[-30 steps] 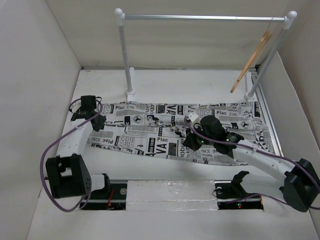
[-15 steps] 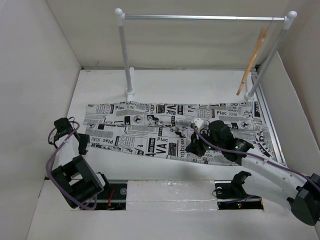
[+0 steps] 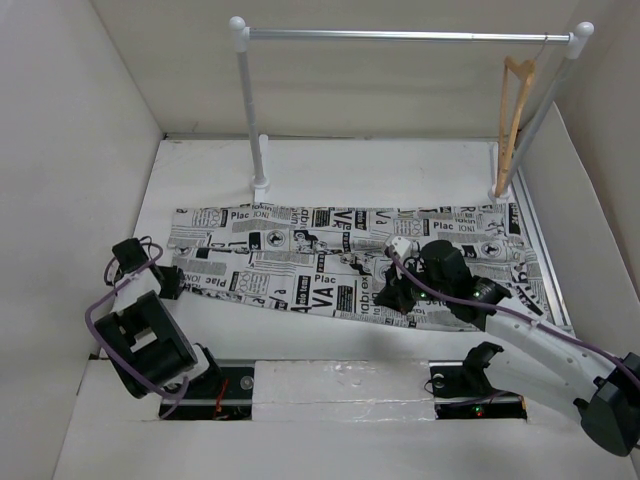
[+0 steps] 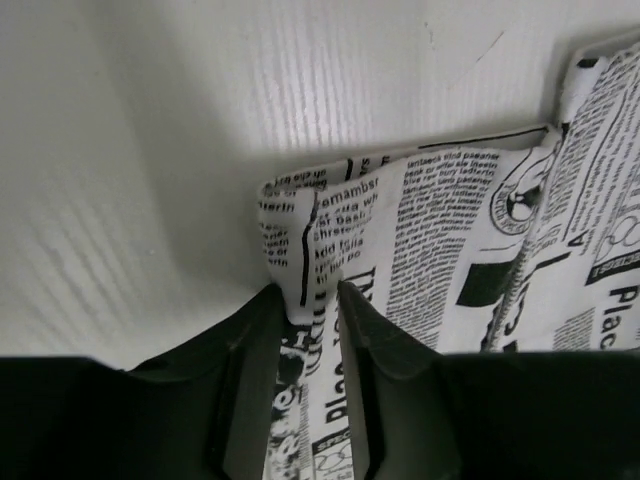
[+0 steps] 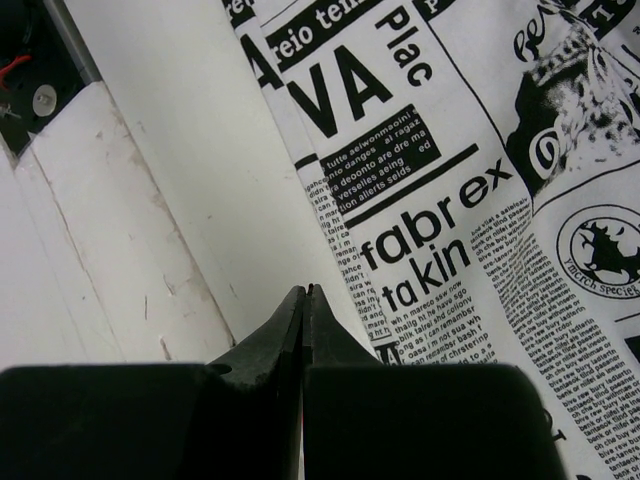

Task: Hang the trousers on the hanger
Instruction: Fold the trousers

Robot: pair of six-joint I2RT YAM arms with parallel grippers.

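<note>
Trousers [image 3: 300, 250]: spread flat and lengthwise on the surface [image 3: 350, 170], on the near side of the rail [image 3: 400, 35] and roughly parallel to it.
Hanger [image 3: 501, 150]: hangs by its hook from the rail's right end, beside the right post, apart from the trousers.
Left end effector [image 4: 305, 300]: closing around a folded corner of the trousers, nearer than the rail's left post and further left.
Right end effector [image 5: 303, 292]: fingers pressed together, nothing seen between them. Tips over bare surface just beside the fabric's near edge, on the near side of the rail's right half.
</note>
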